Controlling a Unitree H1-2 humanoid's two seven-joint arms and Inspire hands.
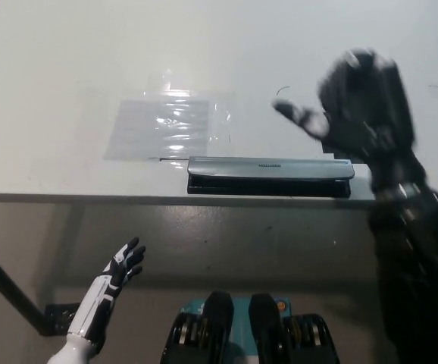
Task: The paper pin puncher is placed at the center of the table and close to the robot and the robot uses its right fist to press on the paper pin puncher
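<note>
Right arm raised, left hand low

Black right hand (pixel 363 106) up at picture's upper right, motion-blurred, thumb sticking out to the left; other fingers too blurred to judge. Black forearm runs down to bottom right. White left hand (pixel 117 274) at lower left, fingers spread, holding nothing

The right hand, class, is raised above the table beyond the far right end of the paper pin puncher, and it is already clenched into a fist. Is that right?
Not quite. In the head view the black right hand is raised above the table near the right end of the paper pin puncher, but it is open, fingers apart, not clenched. The white left hand rests open below the table edge.
</note>
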